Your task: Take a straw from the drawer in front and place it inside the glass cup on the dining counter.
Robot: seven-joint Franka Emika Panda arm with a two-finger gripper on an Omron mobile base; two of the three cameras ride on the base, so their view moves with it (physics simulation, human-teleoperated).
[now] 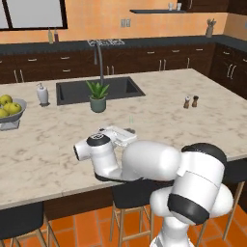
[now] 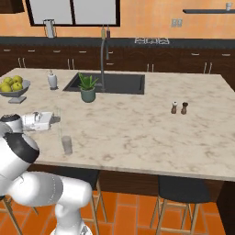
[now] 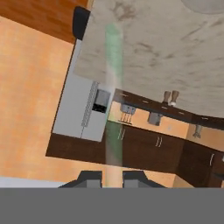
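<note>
the claw [image 3: 112,174], clamped on the straw [image 3: 113,127] above the glass cup [image 2: 67,144], could miss its narrow mouth and drop the straw onto the surface [image 2: 137,124].

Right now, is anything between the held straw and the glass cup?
Nothing visible. The gripper is shut on the straw above the dining counter, and the glass cup stands close by near the front edge with bare stone around it. The potted plant and shakers sit well off that path.
</note>
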